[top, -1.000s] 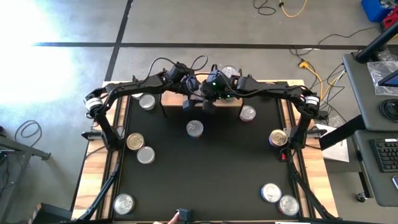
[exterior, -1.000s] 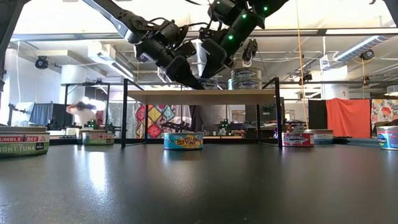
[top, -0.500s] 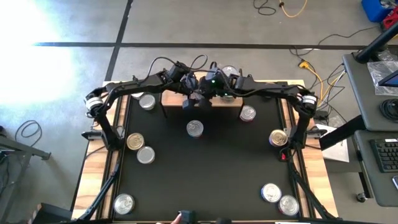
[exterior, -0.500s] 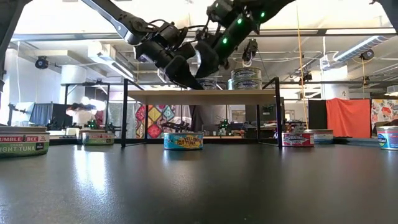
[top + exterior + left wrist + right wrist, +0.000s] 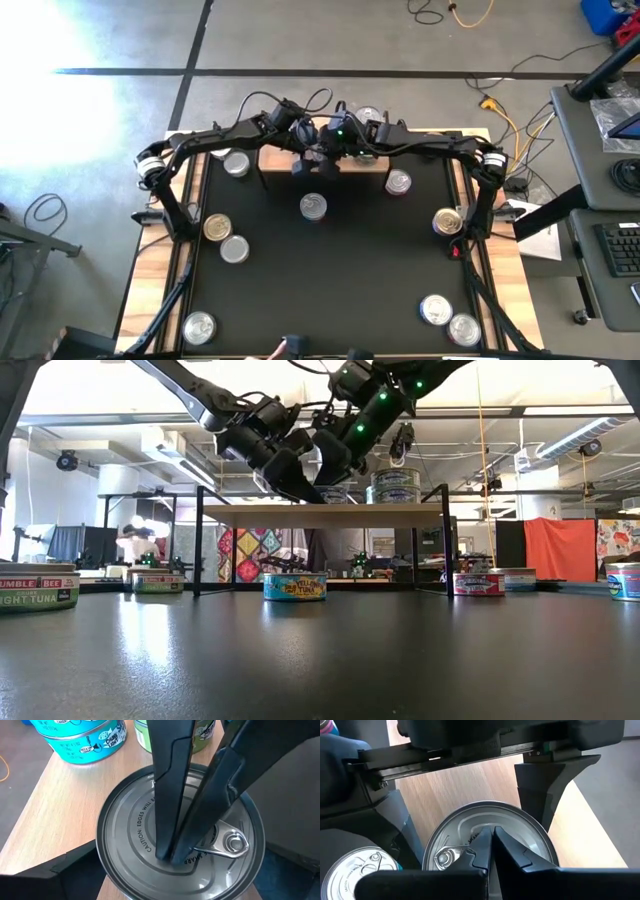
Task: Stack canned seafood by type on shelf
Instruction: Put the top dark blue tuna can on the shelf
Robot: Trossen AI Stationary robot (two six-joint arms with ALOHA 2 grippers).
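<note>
Sitting on the wooden shelf (image 5: 55,805), a silver-lidded can (image 5: 125,820) has the right tool (image 5: 491,851), fingers pressed together, resting on its lid. The left tool (image 5: 465,810) straddles this can, fingers spread wide on either side. Other cans (image 5: 313,206) lie scattered over the black counter (image 5: 330,270) below.

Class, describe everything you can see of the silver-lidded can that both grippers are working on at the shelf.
The can is a short round tin with a shiny silver lid, a pull-tab and embossed caution lettering. It sits upright on the shelf, a light-wood board. The right gripper, shut, presses its tips on the lid's middle. The left gripper stands open astride the can. Its side label is hidden.
</note>
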